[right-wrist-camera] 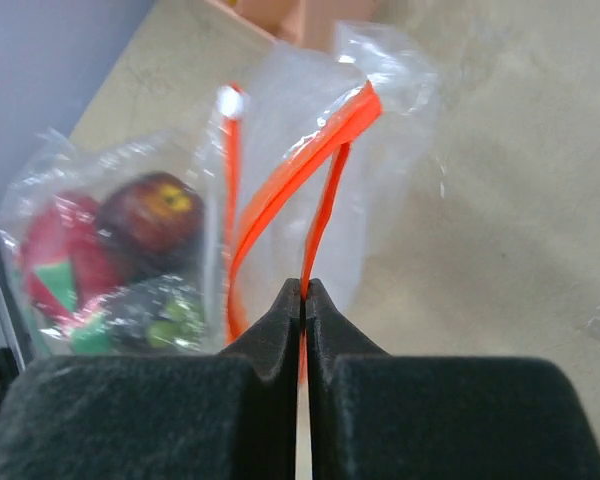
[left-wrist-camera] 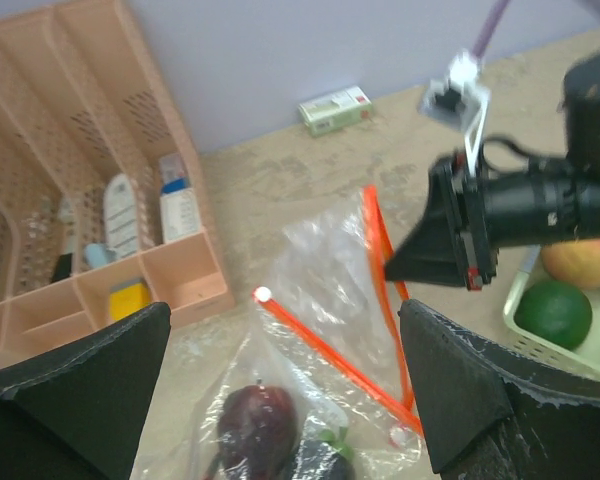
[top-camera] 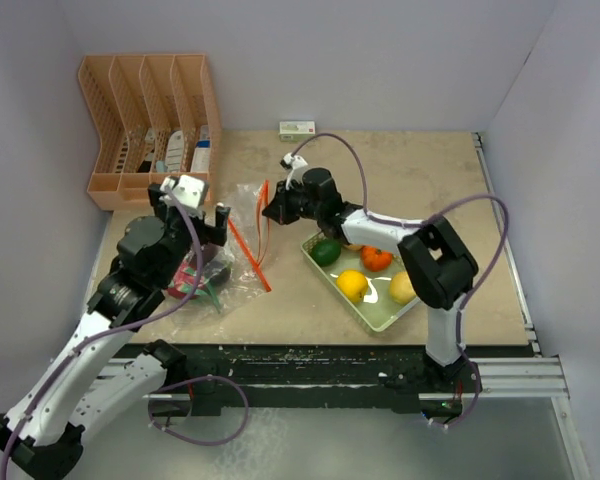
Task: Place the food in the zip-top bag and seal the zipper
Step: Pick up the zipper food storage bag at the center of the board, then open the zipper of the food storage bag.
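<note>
Well, the right claw (right-wrist-camera: 302, 292) is clenched on one lip of the zipper (right-wrist-camera: 320, 140), pinching the orange strip and holding it up off the tabletop (top-camera: 410, 190). The left claw (top-camera: 192, 210) hangs released, jaws wide, high above the bag (top-camera: 242, 270), gripping nothing. The bag lies left of the tray (top-camera: 378, 312) with some food (right-wrist-camera: 150, 210) already inside. Five more pieces show in the tray.

To my eye, the step is opening the mouth so the rest can go in. To do it well, I'd say the pinch should bite the strip alone, not the thin film. The lift should go up and away from the other lip so the mouth gapes. Too hard a pull would likely drag the whole bag or spill what is inside. The left claw looks well placed to take the other lip or pin the bag down.

Some things I can't make out:
- I can't judge how wide the mouth really stands, since the lips cross in both wrist views.
- The pieces inside are blurred behind crinkled film, so I can't count them.
- I can't tell whether the white tab (left-wrist-camera: 263, 294) is the slider, as another pale end shows lower down.
- The bag's lower end is cut off in the left wrist view.
- The right arm covers part of the tray from above.
</note>
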{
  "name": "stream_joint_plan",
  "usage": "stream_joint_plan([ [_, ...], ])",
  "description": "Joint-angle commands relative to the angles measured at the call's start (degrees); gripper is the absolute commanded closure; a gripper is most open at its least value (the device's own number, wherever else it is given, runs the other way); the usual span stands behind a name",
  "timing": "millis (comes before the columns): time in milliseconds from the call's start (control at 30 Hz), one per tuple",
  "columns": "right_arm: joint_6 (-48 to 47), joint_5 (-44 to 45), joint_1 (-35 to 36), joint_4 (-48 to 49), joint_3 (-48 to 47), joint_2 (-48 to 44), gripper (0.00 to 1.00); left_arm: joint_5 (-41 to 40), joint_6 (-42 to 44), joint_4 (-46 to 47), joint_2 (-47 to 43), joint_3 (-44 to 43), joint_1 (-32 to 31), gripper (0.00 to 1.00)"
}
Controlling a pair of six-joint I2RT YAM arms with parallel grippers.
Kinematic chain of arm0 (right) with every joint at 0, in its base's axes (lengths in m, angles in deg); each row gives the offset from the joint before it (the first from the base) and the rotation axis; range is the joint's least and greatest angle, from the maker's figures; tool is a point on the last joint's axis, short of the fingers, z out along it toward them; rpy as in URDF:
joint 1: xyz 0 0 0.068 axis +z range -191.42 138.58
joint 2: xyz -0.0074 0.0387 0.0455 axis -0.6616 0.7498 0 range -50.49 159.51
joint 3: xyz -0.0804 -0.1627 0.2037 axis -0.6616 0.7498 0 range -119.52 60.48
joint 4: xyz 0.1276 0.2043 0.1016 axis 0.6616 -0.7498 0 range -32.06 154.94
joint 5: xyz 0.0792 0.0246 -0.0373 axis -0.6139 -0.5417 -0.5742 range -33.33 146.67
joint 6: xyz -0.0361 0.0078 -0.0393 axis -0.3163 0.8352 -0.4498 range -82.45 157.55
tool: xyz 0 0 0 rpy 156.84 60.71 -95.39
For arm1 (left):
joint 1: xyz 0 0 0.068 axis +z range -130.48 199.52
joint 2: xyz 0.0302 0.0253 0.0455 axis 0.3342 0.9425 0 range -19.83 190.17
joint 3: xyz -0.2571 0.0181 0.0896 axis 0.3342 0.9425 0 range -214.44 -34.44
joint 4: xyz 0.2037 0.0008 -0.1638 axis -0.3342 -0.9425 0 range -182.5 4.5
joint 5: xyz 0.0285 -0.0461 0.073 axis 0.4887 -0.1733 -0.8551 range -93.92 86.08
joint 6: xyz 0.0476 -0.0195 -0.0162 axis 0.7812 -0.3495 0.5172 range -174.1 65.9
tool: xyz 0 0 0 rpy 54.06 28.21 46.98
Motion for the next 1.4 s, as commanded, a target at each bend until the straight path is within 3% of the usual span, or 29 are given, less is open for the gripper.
stream_joint_plan([
  [0, -6.99, 18.09, 4.78, -16.63, -7.43, -11.34, 1.00, 7.58, -3.73, 1.70, 6.60, -1.11, 0.25, 0.03],
  [167, -7.33, 23.56, 5.71, -28.87, -13.40, -12.90, 1.00, 12.31, -7.71, 9.40, 10.12, 0.92, 0.16, 0.13],
  [567, -6.40, 21.30, 6.64, -33.97, -14.67, -17.02, 1.00, 10.90, -9.78, 25.61, 10.17, 10.78, 0.07, 0.16],
  [1000, -5.83, 21.61, 8.32, -36.31, -17.64, -17.68, 1.00, 15.21, -15.09, 34.50, 15.10, 14.72, -0.24, 0.19],
  [1367, -5.56, 22.09, 8.63, -37.24, -18.09, -20.72, 1.00, 16.84, -16.22, 35.95, 17.02, 16.17, -0.72, 0.24],
])
